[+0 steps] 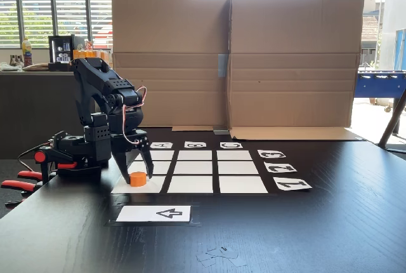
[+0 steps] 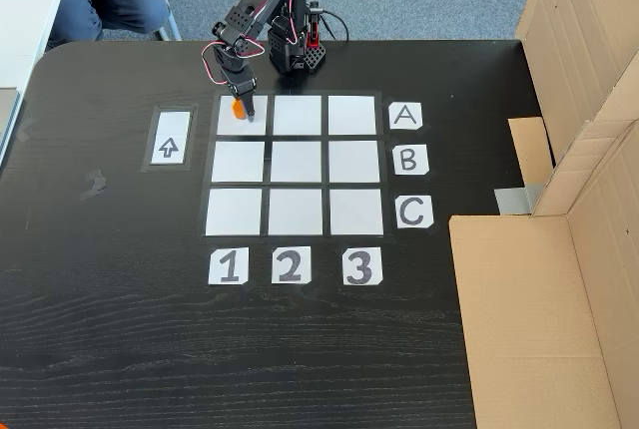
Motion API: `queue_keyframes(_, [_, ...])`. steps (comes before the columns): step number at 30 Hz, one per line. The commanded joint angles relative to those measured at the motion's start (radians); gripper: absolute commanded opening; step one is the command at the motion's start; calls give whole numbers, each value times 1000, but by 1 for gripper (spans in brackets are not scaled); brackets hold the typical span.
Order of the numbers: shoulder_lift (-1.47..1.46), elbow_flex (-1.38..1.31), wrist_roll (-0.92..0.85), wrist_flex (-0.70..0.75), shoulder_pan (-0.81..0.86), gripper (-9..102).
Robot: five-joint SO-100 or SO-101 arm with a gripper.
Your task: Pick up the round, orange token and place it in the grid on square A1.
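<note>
Black woodgrain table (image 2: 120,349) | cardboard wall (image 1: 231,57) behind the grid (image 2: 296,165), windows beyond | token (image 1: 137,178) on square A1 (image 2: 228,125) | gripper (image 1: 136,173) fingers straddling token, contact unclear, grip cannot be told

Black plastic arm (image 1: 104,105); red-and-white cable looped at wrist; pointed black fingers (image 1: 120,162); orange-red clamps at base.
</note>
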Motion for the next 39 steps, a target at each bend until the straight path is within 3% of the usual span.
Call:
queue_keyframes(1, [58,5,-14,-14,25,28])
queue_keyframes(21, [443,64,-18,-11,110,27])
queue_keyframes(29, [591,0,-12,97,161,25])
queue_keyframes(39, [736,-281,-20,311,318,25])
